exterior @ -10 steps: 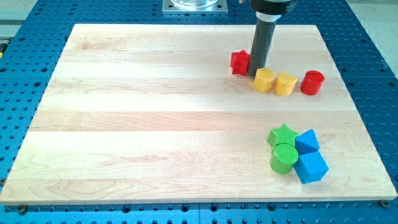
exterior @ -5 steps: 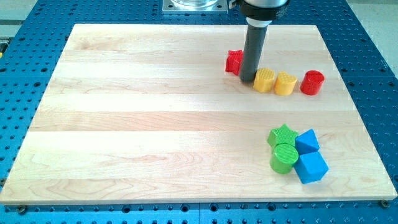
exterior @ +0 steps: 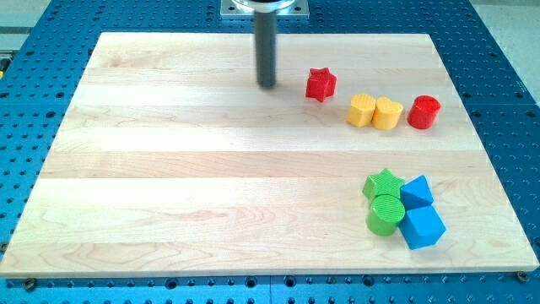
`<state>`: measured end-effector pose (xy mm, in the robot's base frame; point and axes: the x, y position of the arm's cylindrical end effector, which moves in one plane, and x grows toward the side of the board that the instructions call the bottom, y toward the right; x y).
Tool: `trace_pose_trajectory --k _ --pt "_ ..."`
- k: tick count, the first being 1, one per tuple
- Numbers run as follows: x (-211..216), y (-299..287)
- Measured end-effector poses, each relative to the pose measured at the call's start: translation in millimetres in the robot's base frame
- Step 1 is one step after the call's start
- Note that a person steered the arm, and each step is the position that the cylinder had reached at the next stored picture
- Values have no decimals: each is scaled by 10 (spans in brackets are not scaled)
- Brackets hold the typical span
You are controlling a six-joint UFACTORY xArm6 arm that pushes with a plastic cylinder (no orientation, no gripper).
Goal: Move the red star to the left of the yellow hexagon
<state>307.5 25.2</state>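
The red star [exterior: 321,84] lies on the wooden board [exterior: 169,169] near the view's top, up and to the left of the yellow hexagon [exterior: 361,110]. A small gap shows between star and hexagon. My tip [exterior: 267,85] stands on the board to the left of the red star, clearly apart from it, with nothing touching it.
A second yellow block [exterior: 388,113] touches the hexagon's right side, and a red cylinder [exterior: 423,111] sits further right. At the lower right a green star [exterior: 384,183], a green cylinder [exterior: 386,214] and two blue blocks [exterior: 416,192] [exterior: 421,226] cluster together.
My tip has moved from between the red star and the yellow hexagon up and to the left, past the star. The red star has shifted slightly left and is now fully visible.
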Motion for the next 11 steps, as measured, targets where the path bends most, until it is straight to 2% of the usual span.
trace_pose_trajectory --k 1,2,5,10,11 --pt "-100 346" --pt "-28 486" --pt "439 490" --pt "499 473" --pt "623 485"
